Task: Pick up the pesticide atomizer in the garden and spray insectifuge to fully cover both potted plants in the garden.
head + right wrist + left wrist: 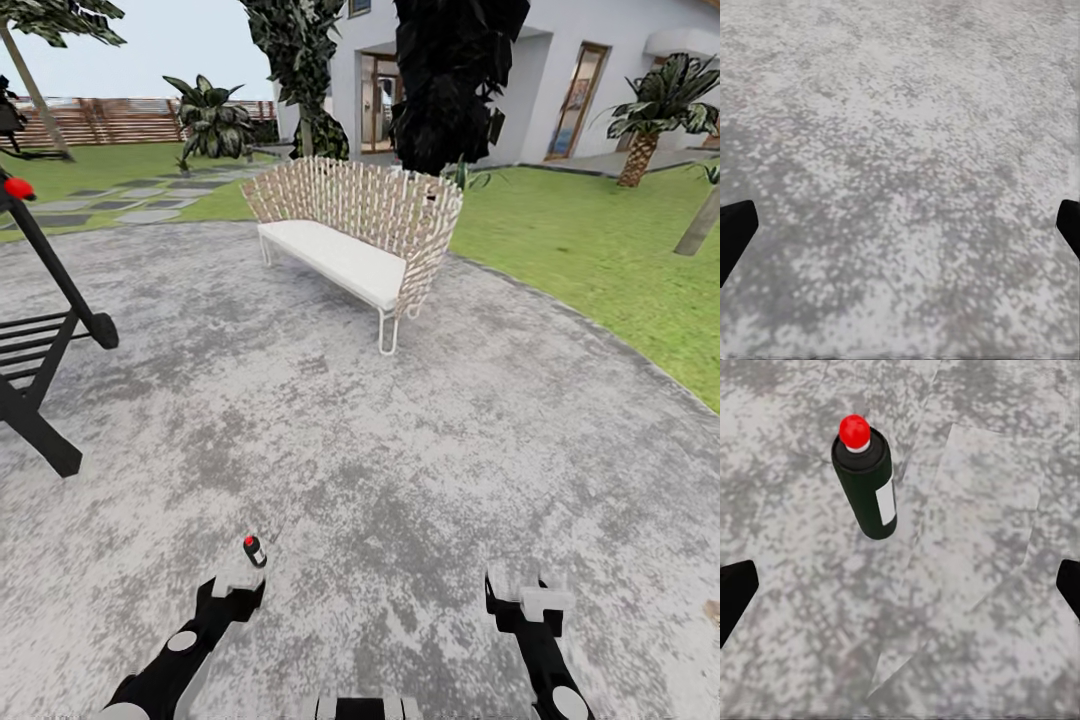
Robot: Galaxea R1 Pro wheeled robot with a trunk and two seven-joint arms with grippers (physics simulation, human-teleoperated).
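Grey mottled paving (400,450) spreads under the robot, w/ the pesticide atomizer (254,550) standing upright on it just ahead of the left gripper (238,588) in the head view. Bottle is dark green-black w/ a red cap and a white label; in the left wrist view the atomizer (866,484) sits beyond the left gripper (900,592) rather than between the fingers, not touching either. Left fingertips (735,592) show at opposite edges of that view, so jaws are wide apart and empty. Right gripper (528,598) hangs low over bare paving at the head view's lower right; in the right wrist view the right gripper (900,229) also has its jaws spread wide, nothing held, only speckled stone below.

Beyond, a woven wicker bench (355,230) w/ a white seat stands near the paving's far edge. Black slatted frame (40,340) w/ a red knob at the left edge. Green lawn (600,250) borders the paving; stepping stones (130,200) run toward a brown slatted fence (110,120). Broad-leaved shrub (212,118), a short palm (655,110) and a white house (600,70) lie farther off.
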